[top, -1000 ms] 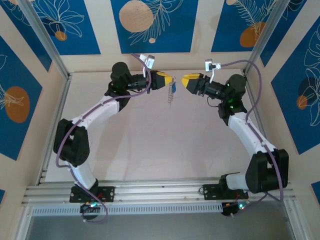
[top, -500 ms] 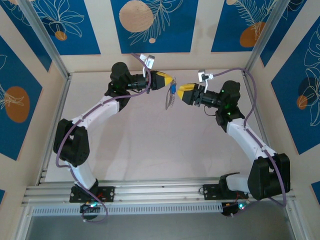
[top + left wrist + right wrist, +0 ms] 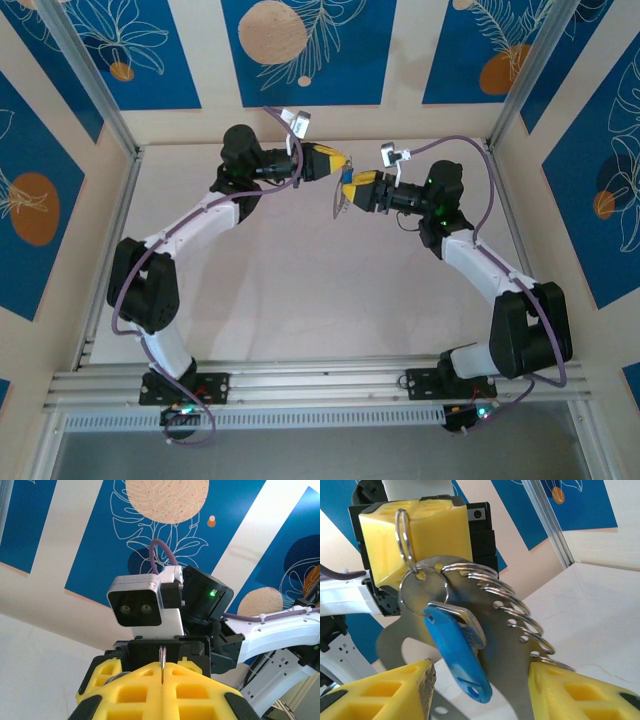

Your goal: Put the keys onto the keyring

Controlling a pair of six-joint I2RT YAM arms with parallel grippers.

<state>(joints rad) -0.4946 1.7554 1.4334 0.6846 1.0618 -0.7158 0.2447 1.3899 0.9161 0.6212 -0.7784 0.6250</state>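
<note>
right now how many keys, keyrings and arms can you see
key: 1
keyring: 1
arms: 2
total: 4

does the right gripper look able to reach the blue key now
Likely yes: the right gripper is open, fingers either side of the blue key, which hangs from the keyring held by the left gripper; nothing between.

A small blue-headed key [image 3: 457, 652] hangs slanting toward 5 o'clock across a flat grey metal keyring [image 3: 500, 650] edged with wire loops.
</note>
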